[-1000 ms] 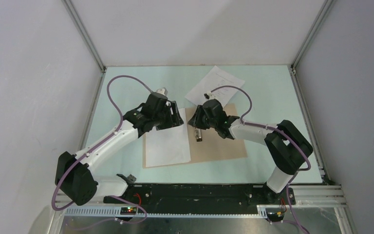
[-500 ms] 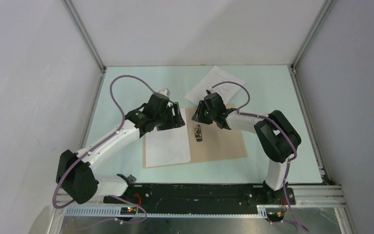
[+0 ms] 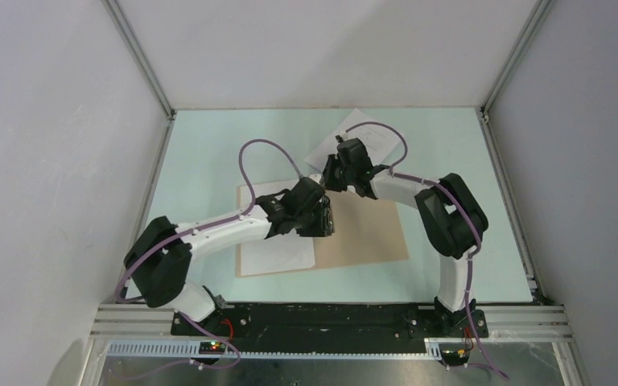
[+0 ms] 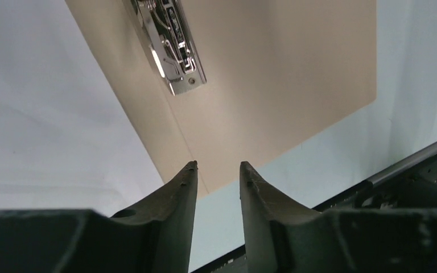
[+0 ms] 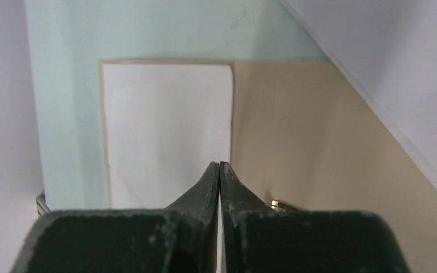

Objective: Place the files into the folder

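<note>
While the folder [image 3: 366, 233] lay open near the middle of the mint table [image 3: 209, 153], a blank sheet [image 3: 282, 249] covered its 9 o'clock half. The printed sheet [image 3: 360, 116] lay at 12 o'clock from the folder. Over the spine, the left gripper [image 4: 217, 166] hovered with fingers slightly apart, near the metal clip [image 4: 170, 45]. The right gripper [image 5: 219, 164], at the folder's 12 o'clock edge, had its fingertips pressed together; whether they pinched paper was unclear.
</note>
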Available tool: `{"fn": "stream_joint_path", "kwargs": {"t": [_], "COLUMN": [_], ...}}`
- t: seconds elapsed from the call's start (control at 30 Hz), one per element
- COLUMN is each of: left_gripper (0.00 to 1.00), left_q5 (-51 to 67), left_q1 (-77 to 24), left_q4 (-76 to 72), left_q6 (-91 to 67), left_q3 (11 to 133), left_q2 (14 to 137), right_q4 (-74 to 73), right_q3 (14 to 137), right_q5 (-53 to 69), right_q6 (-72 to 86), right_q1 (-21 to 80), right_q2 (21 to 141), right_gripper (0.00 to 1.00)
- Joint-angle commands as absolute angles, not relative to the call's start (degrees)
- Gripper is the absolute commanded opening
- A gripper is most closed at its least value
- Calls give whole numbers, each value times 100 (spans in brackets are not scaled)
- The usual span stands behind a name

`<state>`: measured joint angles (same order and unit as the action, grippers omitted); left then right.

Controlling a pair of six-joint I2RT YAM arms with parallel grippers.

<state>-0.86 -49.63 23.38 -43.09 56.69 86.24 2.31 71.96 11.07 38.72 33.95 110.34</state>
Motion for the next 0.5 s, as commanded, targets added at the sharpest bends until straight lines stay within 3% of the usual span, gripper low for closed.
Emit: {"fn": "stream_joint_path", "kwargs": {"t": [0.0, 0.2, 0.47], "left_gripper": [36, 25, 21], "left_q5": [-312, -511, -762], "left_q1": [-4961, -4962, -4965], "left_q4": [1717, 1563, 1551], "left_q6": [-4474, -4501, -4507], "left_q3": [5755, 5850, 5881], "left_q2": [8814, 9068, 9050], "right_q4": [97, -212, -405], "right_q3": [7330, 7298, 6809], "right_q5": [1551, 1632, 1815], "right_q6": [3775, 3715, 3619], "right_q1": [3396, 3427, 3626], "right_q2": [11484, 11623, 11421], "right_gripper": [3, 0, 0]}}
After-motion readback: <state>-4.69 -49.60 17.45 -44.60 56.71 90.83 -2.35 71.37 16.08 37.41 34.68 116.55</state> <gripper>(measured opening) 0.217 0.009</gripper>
